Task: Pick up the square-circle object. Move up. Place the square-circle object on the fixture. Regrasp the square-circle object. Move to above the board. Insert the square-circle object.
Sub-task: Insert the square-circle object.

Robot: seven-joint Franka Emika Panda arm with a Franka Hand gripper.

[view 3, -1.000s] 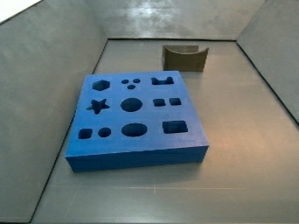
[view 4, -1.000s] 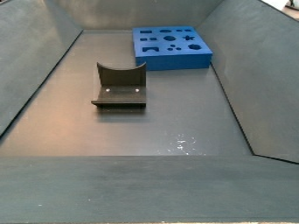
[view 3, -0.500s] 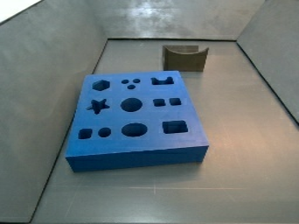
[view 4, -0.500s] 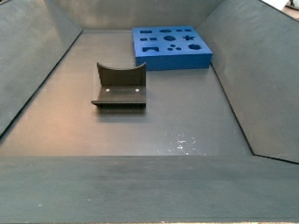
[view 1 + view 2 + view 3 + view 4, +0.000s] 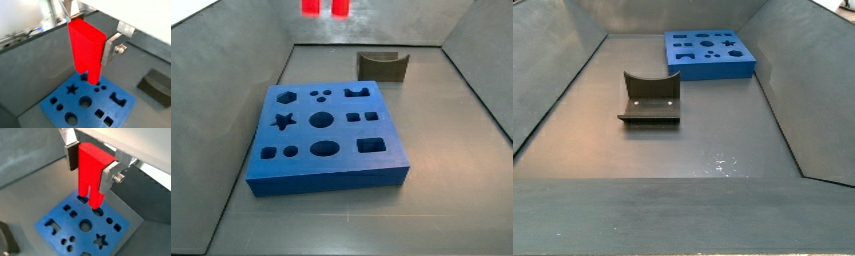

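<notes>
Two fingers (image 5: 111, 170): the hand (image 5: 87, 31) clamps the square-circle object (image 5: 85, 47) between them.
Object: hangs upright, pegs pointing down, high over the board (image 5: 80, 225).
Board: below the hand.
Fixture (image 5: 155, 86): beside the board, well apart from the hand.

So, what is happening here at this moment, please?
The robot arm's gripper holds the bright red plastic block between its silver fingers, with the two short pegs pointing down. In both wrist views it hangs well above the thick blue board with shaped holes, not yet inserted. The small dark fixture with the curved recess stands apart from the board, with nothing on it.
</notes>
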